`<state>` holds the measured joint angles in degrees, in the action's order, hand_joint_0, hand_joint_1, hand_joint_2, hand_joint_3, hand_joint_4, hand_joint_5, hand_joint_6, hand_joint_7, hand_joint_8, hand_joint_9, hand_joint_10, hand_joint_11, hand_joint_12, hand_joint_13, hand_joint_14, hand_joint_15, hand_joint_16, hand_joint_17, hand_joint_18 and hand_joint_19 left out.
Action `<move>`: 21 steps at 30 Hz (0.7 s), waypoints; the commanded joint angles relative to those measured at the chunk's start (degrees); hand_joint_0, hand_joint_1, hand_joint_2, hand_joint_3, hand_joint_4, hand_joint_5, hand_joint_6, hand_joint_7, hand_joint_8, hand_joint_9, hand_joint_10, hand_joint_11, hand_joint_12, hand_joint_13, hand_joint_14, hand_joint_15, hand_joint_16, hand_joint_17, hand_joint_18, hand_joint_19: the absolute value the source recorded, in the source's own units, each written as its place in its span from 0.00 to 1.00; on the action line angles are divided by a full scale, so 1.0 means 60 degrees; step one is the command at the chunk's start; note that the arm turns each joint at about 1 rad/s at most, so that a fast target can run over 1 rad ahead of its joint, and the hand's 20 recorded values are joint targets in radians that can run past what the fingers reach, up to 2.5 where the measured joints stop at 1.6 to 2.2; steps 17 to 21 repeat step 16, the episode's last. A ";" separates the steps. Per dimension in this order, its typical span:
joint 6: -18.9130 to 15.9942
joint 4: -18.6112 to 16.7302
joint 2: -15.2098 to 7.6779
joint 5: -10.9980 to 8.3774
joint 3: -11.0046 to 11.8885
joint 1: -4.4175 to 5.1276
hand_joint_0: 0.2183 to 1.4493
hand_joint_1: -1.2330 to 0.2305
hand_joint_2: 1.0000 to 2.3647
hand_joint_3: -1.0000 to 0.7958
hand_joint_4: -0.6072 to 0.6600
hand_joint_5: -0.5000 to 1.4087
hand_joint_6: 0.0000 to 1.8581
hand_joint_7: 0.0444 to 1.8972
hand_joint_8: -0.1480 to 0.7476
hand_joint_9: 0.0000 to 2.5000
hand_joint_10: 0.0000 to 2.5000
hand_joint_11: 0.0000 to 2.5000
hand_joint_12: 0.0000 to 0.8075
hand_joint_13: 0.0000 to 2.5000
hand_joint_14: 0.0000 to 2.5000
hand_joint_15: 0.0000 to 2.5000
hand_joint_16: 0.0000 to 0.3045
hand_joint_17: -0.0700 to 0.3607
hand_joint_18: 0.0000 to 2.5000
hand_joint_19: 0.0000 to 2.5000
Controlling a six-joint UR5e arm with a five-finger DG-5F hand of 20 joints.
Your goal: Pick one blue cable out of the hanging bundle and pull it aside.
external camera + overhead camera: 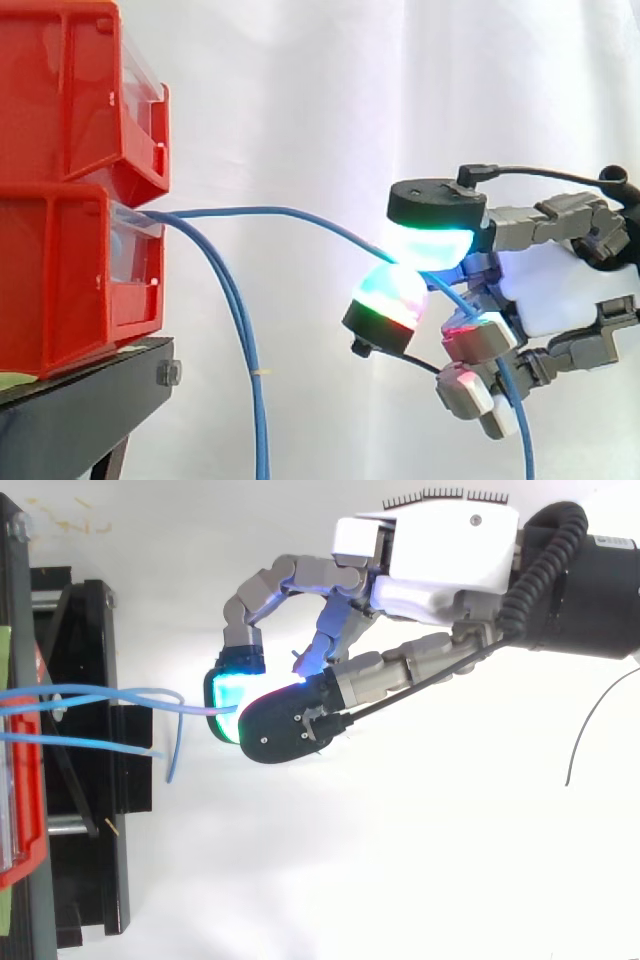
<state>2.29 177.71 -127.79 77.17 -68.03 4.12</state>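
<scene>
Several blue cables come out of the lower red bin point(70, 270). Two of them hang down beside the stand as a bundle point(252, 380). One blue cable point(290, 212) is drawn out to the right, away from the bundle. My hand point(555, 285) reaches in from the right and pinches this cable between two glowing fingertips point(432, 240), then the cable drops past the palm to the lower right. In the top view the hand point(440, 570) grips the same cable point(150, 693) at its cyan pads, to the right of the stand.
Two red bins are stacked at the left, the upper one point(70, 90) on the lower, on a black stand point(80, 410). In the top view the stand point(90, 780) runs along the left edge. A white curtain hangs behind.
</scene>
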 commanded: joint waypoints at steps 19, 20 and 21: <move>0.0000 0.0000 0.0000 0.0000 0.0000 0.0001 0.37 0.26 0.02 0.52 0.41 0.19 0.50 0.63 0.48 0.51 0.01 0.37 0.41 0.40 0.01 0.32 0.13 0.37 0.33 0.32; 0.0000 0.0000 0.0000 0.0000 0.0000 0.0001 0.37 0.26 0.02 0.52 0.41 0.19 0.50 0.63 0.48 0.51 0.01 0.37 0.41 0.40 0.01 0.32 0.13 0.37 0.33 0.32; 0.0000 0.0000 0.0000 0.0000 0.0000 0.0001 0.37 0.26 0.02 0.52 0.41 0.19 0.50 0.63 0.48 0.51 0.01 0.37 0.41 0.40 0.01 0.32 0.13 0.37 0.33 0.32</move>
